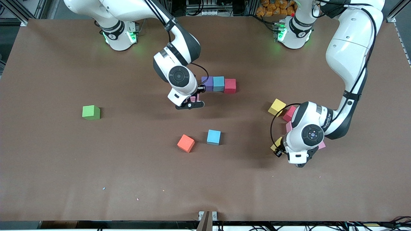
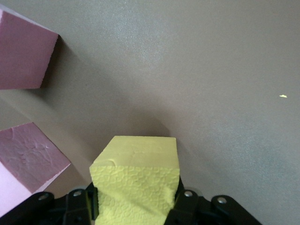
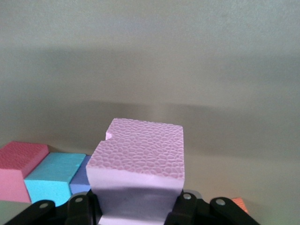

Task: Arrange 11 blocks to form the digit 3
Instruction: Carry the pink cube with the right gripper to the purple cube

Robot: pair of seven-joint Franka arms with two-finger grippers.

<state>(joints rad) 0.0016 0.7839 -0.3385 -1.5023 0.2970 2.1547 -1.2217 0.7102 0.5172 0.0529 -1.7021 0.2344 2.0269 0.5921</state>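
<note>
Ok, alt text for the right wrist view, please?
The right pincer is shut on a pink block above the brown table. Beside it lies a row of red, light blue and purple blocks.

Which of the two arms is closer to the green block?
The right. The right gripper, holding a pink block, is beside the purple block; the left gripper holds a yellow block much farther from the green block.

Purple cube (image 1: 207,83), light blue cube (image 1: 218,83) and red cube (image 1: 230,85) form a touching row; green cube (image 1: 91,112) lies well apart at eight o'clock.
</note>
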